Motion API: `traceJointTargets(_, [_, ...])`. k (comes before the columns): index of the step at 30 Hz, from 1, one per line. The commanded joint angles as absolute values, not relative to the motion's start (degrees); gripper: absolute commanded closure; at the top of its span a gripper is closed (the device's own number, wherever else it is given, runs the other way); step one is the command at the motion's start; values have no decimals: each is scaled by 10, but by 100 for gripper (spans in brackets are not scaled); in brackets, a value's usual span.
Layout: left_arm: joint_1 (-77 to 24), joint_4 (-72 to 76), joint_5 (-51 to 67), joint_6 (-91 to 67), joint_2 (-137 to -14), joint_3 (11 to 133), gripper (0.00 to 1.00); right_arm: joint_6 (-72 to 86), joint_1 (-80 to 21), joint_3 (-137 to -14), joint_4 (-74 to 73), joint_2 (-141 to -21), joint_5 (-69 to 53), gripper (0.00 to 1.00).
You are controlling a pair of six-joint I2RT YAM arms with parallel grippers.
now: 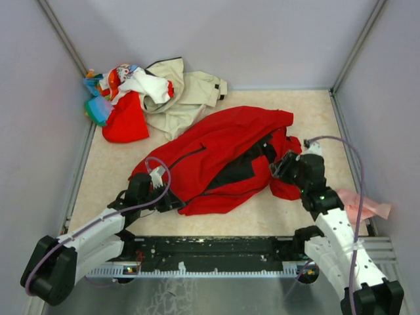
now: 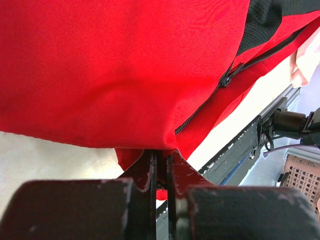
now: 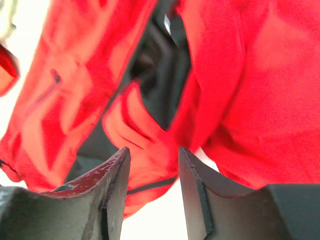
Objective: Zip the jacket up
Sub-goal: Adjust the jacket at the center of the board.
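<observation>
Left gripper [image 2: 161,156] is clamping the hem of the bright red fabric jacket [image 1: 216,154] lying on the beige table [image 1: 289,111], probably anchoring it, while right gripper [image 3: 152,156] is hovering jaws apart at its unzipped front.

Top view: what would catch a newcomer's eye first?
The red jacket sprawls across the middle, its front open on black lining. The left gripper pinches its near-left edge; the right gripper stands open at its right side. A clothes heap fills the far-left corner.

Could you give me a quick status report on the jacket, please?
Left gripper shut on jacket hem. Right gripper open at its front edge. Front gaping, black lining showing. Clothes pile far left, out of the way.
</observation>
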State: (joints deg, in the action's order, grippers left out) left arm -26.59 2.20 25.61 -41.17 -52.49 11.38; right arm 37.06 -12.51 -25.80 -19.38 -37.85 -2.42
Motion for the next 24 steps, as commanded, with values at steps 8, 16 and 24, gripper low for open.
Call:
traceJointTargets(8, [-264, 30, 237, -401, -504, 112, 95, 352, -126, -401, 4, -575, -106, 51])
traceJointTargets(16, [-265, 27, 226, -406, -492, 116, 94, 411, -127, -387, 233, -781, -62, 46])
traceJointTargets(24, [-265, 38, 233, -408, -508, 112, 94, 438, -126, -377, 317, -908, -10, 40])
